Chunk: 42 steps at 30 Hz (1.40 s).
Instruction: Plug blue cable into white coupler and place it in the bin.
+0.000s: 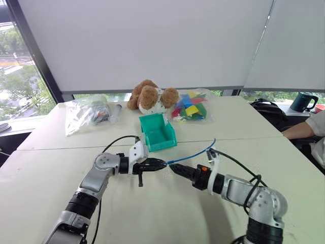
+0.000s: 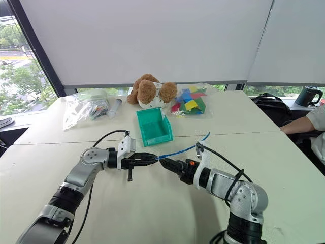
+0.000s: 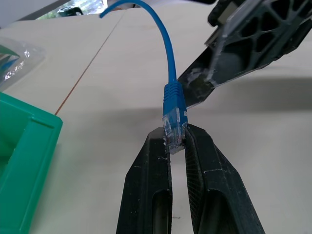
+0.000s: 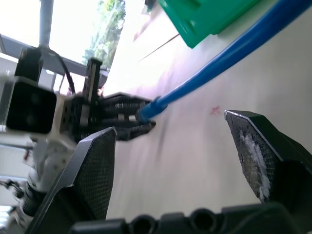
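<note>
Just in front of the bin (image 1: 157,132), the left gripper (image 3: 176,146) is clamped on the clear plug of the blue cable (image 1: 192,154), whose length runs sideways above the table toward the right gripper (image 4: 170,146), jaws spread wide.

A: Which parts were cut off?
B: In the left wrist view the bin (image 3: 24,165) ran past the frame edge, but the blue cable's free end stayed in view.
A: And hidden?
B: The plug's tip sat buried between the left pincer (image 3: 176,142) fingers; the white coupler could not be made out.
</note>
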### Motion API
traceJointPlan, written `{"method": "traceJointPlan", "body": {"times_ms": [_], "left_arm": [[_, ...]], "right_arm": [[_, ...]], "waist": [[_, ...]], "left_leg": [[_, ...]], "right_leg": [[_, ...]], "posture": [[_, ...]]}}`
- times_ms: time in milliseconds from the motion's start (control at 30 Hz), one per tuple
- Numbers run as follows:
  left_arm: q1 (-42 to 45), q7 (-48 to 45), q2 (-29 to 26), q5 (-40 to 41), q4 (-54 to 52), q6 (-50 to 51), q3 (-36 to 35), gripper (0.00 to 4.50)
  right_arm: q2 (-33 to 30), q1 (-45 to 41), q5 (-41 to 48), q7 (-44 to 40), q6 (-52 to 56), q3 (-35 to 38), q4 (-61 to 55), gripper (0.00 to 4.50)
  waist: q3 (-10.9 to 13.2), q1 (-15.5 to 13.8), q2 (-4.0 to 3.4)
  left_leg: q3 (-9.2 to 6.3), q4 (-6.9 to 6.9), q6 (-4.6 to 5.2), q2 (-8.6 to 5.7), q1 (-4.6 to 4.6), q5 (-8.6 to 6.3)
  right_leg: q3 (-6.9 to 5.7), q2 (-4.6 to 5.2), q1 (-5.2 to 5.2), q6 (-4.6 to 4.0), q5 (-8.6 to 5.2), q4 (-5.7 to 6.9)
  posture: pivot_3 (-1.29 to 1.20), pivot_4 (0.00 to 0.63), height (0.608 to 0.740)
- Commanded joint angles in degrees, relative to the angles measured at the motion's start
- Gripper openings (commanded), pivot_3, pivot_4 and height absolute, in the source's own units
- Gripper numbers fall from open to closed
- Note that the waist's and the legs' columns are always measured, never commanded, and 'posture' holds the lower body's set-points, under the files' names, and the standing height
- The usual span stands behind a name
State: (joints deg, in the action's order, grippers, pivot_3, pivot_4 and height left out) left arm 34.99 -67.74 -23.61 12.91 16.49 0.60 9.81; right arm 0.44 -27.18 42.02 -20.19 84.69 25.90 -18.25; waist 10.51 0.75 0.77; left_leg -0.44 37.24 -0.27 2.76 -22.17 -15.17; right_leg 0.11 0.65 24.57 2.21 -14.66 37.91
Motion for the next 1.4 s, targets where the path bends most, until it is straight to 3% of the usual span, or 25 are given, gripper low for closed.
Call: {"method": "traceJointPlan", "body": {"times_ms": [33,400,500,667,700,933,1033,1233,1300,1400], "left_arm": [[0.43,0.90,-0.36,-0.37,-1.90,-1.34,-0.55,0.02],[0.58,0.99,-0.09,-1.51,0.02,-4.05,0.00,0.02],[0.53,1.07,-0.01,-1.73,0.36,-4.69,0.05,0.00],[0.17,1.18,0.00,-2.03,0.14,-5.32,0.11,0.00],[0.06,1.26,0.00,-2.07,-0.01,-5.38,0.11,0.00],[-0.89,1.57,-0.55,-1.96,-1.33,-4.43,0.13,0.00],[-1.67,0.71,-2.01,-0.59,-3.26,-1.15,-0.60,1.22],[-5.37,0.93,-7.23,1.57,-10.38,4.93,-3.22,4.28],[-6.93,1.23,-10.02,4.57,-13.33,9.18,-6.18,4.40],[-7.90,4.45,-13.01,8.34,-16.14,15.04,-11.76,4.40]], "right_arm": [[2.64,-3.46,2.27,3.56,1.77,3.21,1.02,3.87],[6.09,-7.16,4.00,8.74,4.73,5.95,2.95,3.87],[6.41,-7.37,4.24,9.17,5.01,5.86,2.92,3.05],[6.78,-7.72,4.60,9.65,4.94,5.91,3.31,0.38],[6.89,-7.81,4.71,9.77,4.93,5.94,3.42,0.02],[7.06,-8.09,5.15,10.20,5.40,6.30,3.11,0.02],[6.98,-8.82,5.40,10.45,5.74,6.91,2.87,0.00],[5.16,-10.65,5.93,10.29,5.14,6.71,3.00,0.00],[0.80,-10.91,5.32,7.38,2.23,1.68,1.18,0.00],[-10.02,-10.29,2.18,-0.23,-5.26,-11.41,-2.60,0.00]], "waist": [[0.00,0.02,0.00],[0.00,0.10,-0.01],[0.01,0.13,-0.02],[0.01,0.20,-0.02],[0.01,0.21,-0.02],[0.01,0.23,-0.02],[0.01,0.41,-0.03],[0.02,0.45,-0.04],[0.05,0.48,-0.08],[0.11,0.45,-0.15]], "left_leg": [[0.00,0.00,0.00,0.00,0.00,0.00],[0.00,-0.02,0.00,0.00,-0.02,0.00],[0.00,-0.03,0.00,0.00,-0.02,0.00],[0.00,-0.06,0.00,0.00,-0.02,0.00],[0.00,-0.06,0.00,0.00,-0.02,0.00],[-0.01,-0.08,0.00,0.00,-0.05,0.00],[0.00,-0.08,0.00,0.00,-0.05,0.00],[0.00,-0.12,0.00,0.01,-0.11,0.00],[0.00,-0.12,0.01,0.01,-0.14,0.00],[0.03,-0.12,0.00,0.01,-0.22,0.00]], "right_leg": [[0.00,0.00,0.00,0.00,0.00,0.00],[0.00,0.00,0.02,0.00,0.00,0.00],[0.00,0.00,0.03,0.00,0.00,0.00],[0.00,0.00,0.05,0.00,0.00,0.00],[0.00,0.00,0.05,0.00,0.00,-0.01],[0.00,0.00,0.07,0.00,0.00,-0.01],[0.00,0.00,0.08,0.00,0.00,-0.01],[0.01,-0.01,0.15,0.00,0.00,-0.01],[0.01,-0.01,0.19,0.00,-0.01,-0.02],[0.03,0.02,0.31,0.00,-0.01,-0.02]], "posture": [[0.00,0.150,0.740],[0.00,0.150,0.740],[0.00,0.150,0.740],[0.00,0.150,0.740],[0.00,0.150,0.740],[0.00,0.150,0.740],[0.00,0.150,0.740],[0.00,0.150,0.740],[0.00,0.150,0.740],[0.00,0.150,0.740]]}}
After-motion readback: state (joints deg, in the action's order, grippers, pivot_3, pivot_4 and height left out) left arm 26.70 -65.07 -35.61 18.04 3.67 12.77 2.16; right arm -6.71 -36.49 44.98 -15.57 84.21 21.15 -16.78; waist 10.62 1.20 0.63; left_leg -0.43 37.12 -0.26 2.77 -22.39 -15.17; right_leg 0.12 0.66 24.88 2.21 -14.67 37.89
